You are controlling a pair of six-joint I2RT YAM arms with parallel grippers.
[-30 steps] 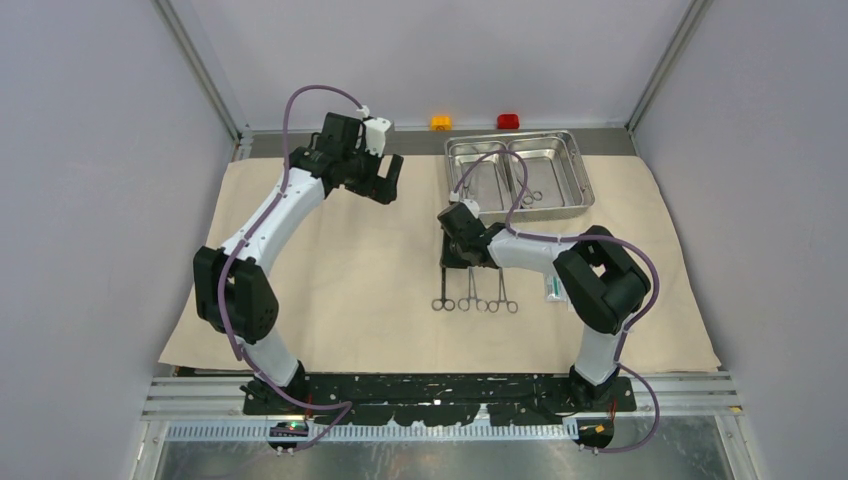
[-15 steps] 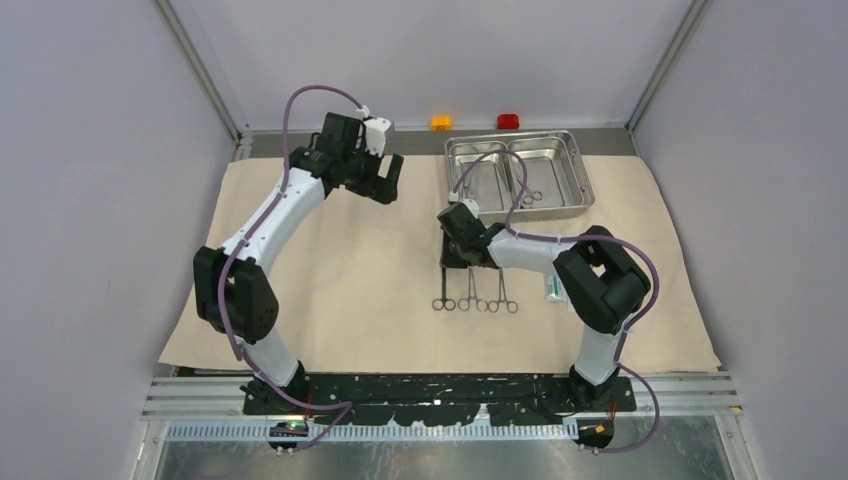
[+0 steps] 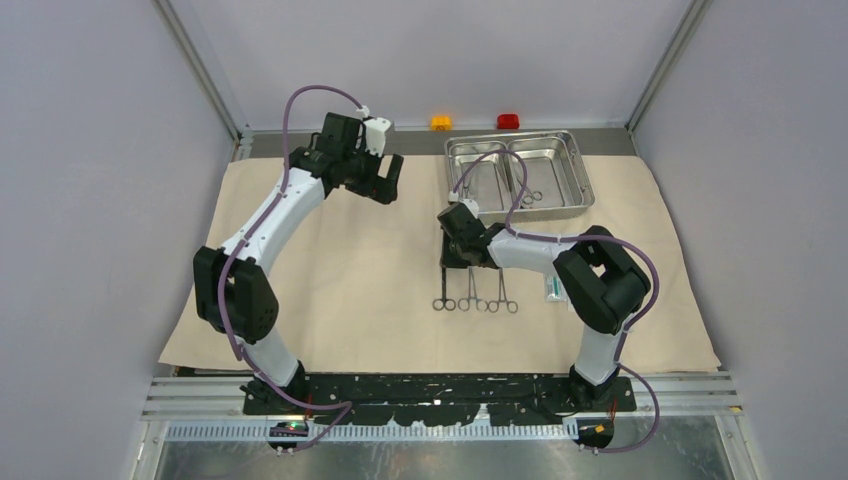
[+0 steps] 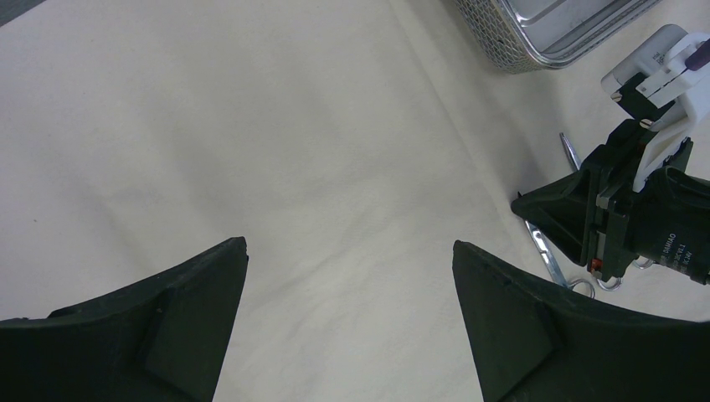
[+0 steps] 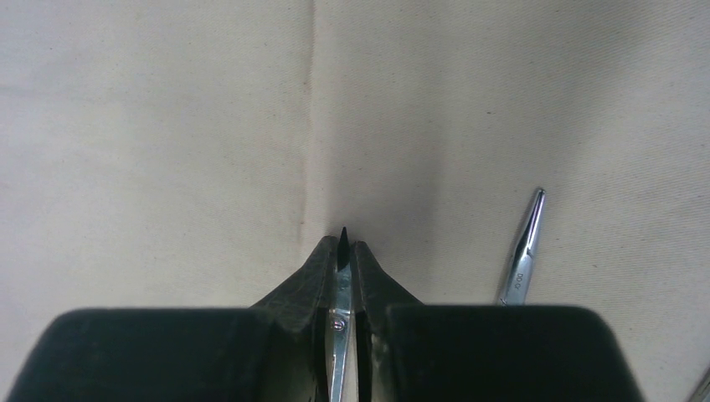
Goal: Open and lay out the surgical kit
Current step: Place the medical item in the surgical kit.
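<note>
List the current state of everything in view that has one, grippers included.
beige cloth, unfolded and spread flat.
left gripper, open, empty, above the cloth.
right gripper, shut on the held scissors.
held scissors, pinched, tip poking out.
clamps, lying side by side on the cloth.
steel tray, upright at the cloth's far edge, a ring-handled instrument in its right compartment.
packet, lying on the cloth, partly hidden by the right arm.

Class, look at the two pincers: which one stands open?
The left pincer, its jaws spread wide above the cloth; the right pincer is shut on slim steel scissors.
</note>
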